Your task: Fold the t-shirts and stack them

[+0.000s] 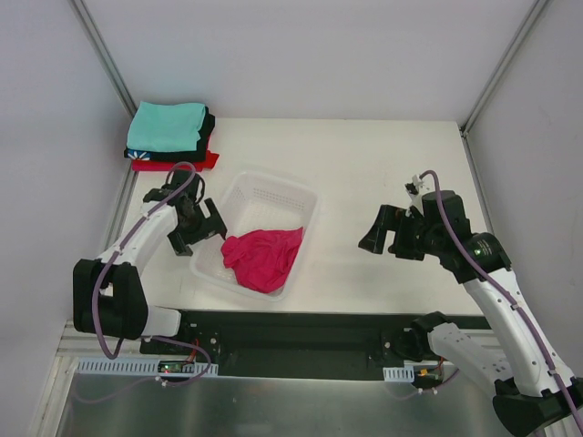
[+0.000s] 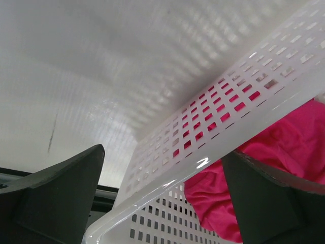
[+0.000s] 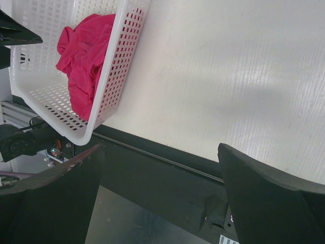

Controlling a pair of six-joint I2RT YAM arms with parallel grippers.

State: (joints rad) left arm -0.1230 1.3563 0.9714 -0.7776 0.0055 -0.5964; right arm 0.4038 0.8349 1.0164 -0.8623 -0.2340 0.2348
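A crumpled crimson-pink t-shirt lies in the near end of a white mesh basket. Folded t-shirts sit stacked at the table's far left corner: teal on top, then black, with red at the bottom. My left gripper is open at the basket's left wall. In the left wrist view the basket rim runs between the spread fingers of the left gripper, and the pink t-shirt lies by the right finger. My right gripper hangs open over bare table, right of the basket, holding nothing.
The right wrist view shows the right gripper above the table's near edge, with the basket and the pink shirt to its upper left. White walls enclose the table on three sides. A black rail runs along the front.
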